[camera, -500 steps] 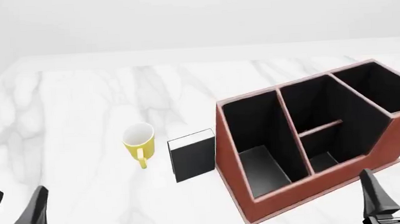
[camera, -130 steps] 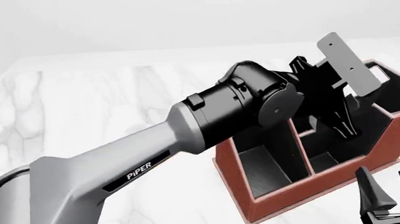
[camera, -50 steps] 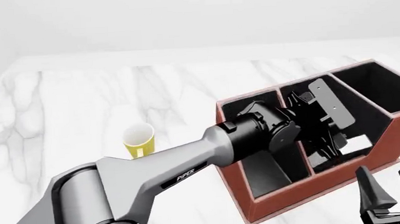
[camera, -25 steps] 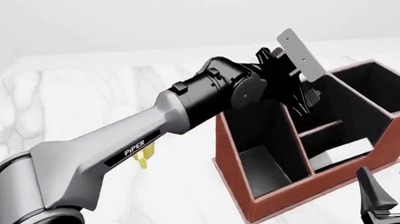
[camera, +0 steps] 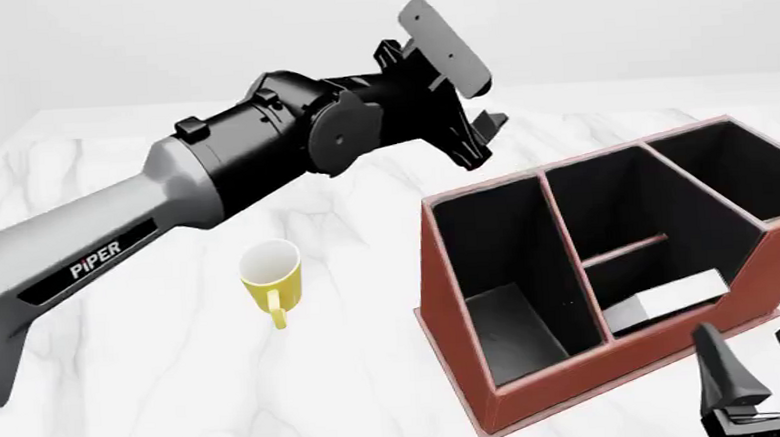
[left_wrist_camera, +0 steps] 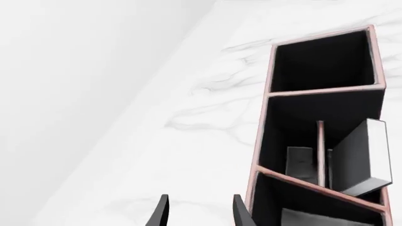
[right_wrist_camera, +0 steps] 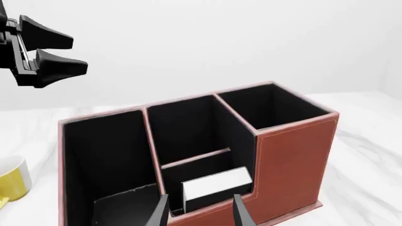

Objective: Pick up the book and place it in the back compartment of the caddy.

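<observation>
book in caddy (front section), left gripper clear above

Open marble table left of caddy — only mug there.

The left arm is extended from the lower left of the front view, raised well above the table. The left gripper is carried empty at its end, fingers parted with a clear gap. The right gripper is held low at the lower right of that view, fingers apart, nothing between them.
</observation>
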{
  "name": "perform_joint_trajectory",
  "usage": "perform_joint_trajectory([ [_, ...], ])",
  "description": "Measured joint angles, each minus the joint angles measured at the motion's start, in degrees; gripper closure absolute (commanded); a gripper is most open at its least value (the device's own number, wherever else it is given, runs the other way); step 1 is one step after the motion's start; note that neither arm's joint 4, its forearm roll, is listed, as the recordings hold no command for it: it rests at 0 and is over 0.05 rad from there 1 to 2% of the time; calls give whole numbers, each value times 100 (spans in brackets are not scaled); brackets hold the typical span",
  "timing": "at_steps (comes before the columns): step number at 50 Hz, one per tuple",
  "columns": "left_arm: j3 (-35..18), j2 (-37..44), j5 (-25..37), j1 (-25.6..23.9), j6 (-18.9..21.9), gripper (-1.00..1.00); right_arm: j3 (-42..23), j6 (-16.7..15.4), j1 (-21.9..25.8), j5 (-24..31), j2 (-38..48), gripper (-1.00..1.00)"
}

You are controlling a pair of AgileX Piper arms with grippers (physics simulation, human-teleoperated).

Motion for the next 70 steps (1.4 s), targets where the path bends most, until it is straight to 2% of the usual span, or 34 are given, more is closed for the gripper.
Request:
perform_joint_trajectory([
  [14, 1585, -1034, -860, 737, -112, -100, 1, -77, 71, -303, 413, -100],
  [20, 2240, -1267, -1240, 1050, -221, -100, -104, -99, 250, -799, 1146, -100],
  [25, 2672, -1369, -1547, 1248, -344, -100, -494, -53, 504, -1139, 2019, -100],
  [30, 2993, -1421, -1803, 1394, -458, -100, -1207, 66, 868, -1020, 2679, -100],
  [38, 3368, -1472, -2149, 1533, -613, -100, -2655, 166, 1244, -305, 3144, -100],
  [51, 3780, -1479, -2610, 1685, -826, -100, -5833, -31, 1473, 1741, 3111, -100],
  [58, 3844, -1428, -2721, 1729, -816, -100, -7692, -157, 1431, 2833, 3106, -100],
  [70, 3809, -1440, -2745, 1769, -803, -100, -10986, -129, 1089, 4713, 3253, -100],
])
